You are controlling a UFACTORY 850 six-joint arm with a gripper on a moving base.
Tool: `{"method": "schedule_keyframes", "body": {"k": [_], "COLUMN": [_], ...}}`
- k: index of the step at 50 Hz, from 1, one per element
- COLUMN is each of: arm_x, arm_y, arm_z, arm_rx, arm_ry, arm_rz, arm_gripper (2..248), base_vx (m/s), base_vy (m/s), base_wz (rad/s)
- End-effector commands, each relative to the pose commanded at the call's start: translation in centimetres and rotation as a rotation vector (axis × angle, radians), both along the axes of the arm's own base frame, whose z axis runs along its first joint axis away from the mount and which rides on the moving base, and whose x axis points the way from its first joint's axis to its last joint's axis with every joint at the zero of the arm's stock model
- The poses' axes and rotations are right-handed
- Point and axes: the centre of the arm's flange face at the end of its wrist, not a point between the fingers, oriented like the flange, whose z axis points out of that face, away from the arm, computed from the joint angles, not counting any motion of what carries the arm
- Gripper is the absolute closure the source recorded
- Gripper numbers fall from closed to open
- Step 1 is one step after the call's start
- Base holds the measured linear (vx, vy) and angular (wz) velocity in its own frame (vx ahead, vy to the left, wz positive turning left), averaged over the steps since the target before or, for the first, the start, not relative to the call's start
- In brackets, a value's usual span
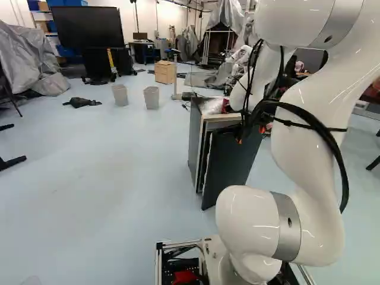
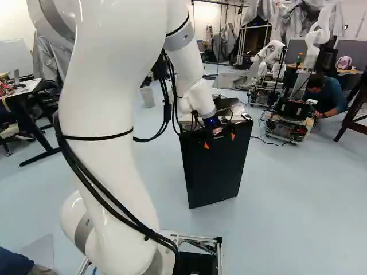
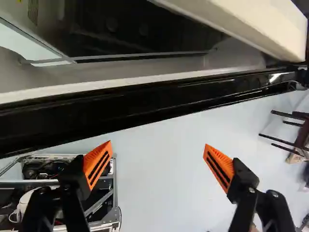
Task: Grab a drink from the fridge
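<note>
In the right base view my gripper is at the top of the black fridge door. The left base view shows the door ajar, with a gap between it and the fridge body. Seen from the wrist, the gripper is open, its orange pads wide apart with only floor visible between them. Ahead of the fingers runs the door's black edge, and beyond it lie the pale inner lining and a dark interior. No drink can be made out.
Loose items and a clear bag lie on the fridge top. Another robot stands at the right of the right base view. Two grey bins and a wooden cabinet stand farther back. My base frame shows beyond one finger.
</note>
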Motion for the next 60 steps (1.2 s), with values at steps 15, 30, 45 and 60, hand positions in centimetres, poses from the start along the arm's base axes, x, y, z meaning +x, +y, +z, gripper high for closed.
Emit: {"method": "schedule_keyframes", "body": {"k": [15,30,45,60], "arm_x": [1.6,2.8,3.9,4.9], "arm_y": [0.1,0.1,0.2,0.2], "arm_z": [0.0,0.0,0.0,0.0], "arm_rx": [-0.003,-0.004,-0.004,-0.004], "arm_ry": [-0.009,-0.025,-0.042,-0.058], "arm_rz": [0.012,0.023,0.033,0.043], "arm_gripper": [3,3,3,3], "base_vx": [0.000,0.000,0.000,0.000], "base_vy": [0.000,0.000,0.000,0.000], "base_wz": [0.000,0.000,0.000,0.000]}}
